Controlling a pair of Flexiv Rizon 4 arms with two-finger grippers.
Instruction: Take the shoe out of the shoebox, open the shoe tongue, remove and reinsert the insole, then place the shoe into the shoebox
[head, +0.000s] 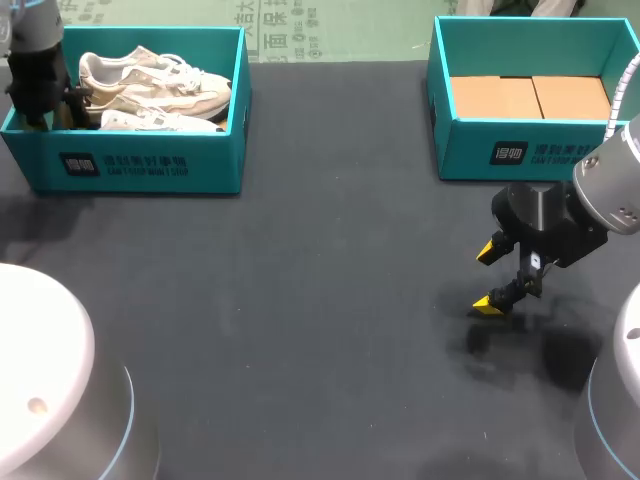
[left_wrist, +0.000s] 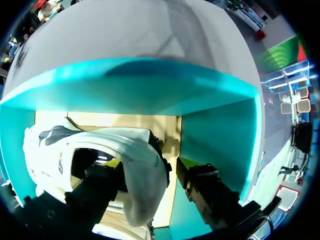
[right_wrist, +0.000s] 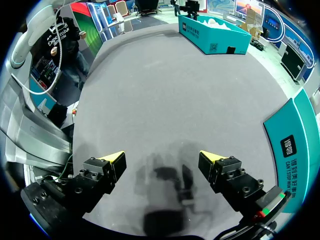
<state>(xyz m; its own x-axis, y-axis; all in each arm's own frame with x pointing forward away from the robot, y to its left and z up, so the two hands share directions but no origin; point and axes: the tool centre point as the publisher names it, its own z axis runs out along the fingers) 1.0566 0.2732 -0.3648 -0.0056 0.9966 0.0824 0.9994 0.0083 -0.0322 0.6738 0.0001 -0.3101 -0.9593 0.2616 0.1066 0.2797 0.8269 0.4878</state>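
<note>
The left hand (left_wrist: 150, 164) is down inside the teal shoebox (left_wrist: 215, 135) at the far left of the surface (head: 330, 300). Its fingers are spread astride the heel of a white shoe (left_wrist: 135, 150). One finger sits inside the shoe's opening and the other just outside the heel, with a sliver of box floor showing between. So the left hand is released, not yet pinching.

The right hand (head: 489, 278) hangs released over bare surface at the near right, in front of a second teal box (head: 470, 155) lined with cardboard.

This looks like the first step, taking the shoe out. The next move likely calls for clenching on the heel wall, then lifting straight up so the shoe clears the shoebox rim.
</note>
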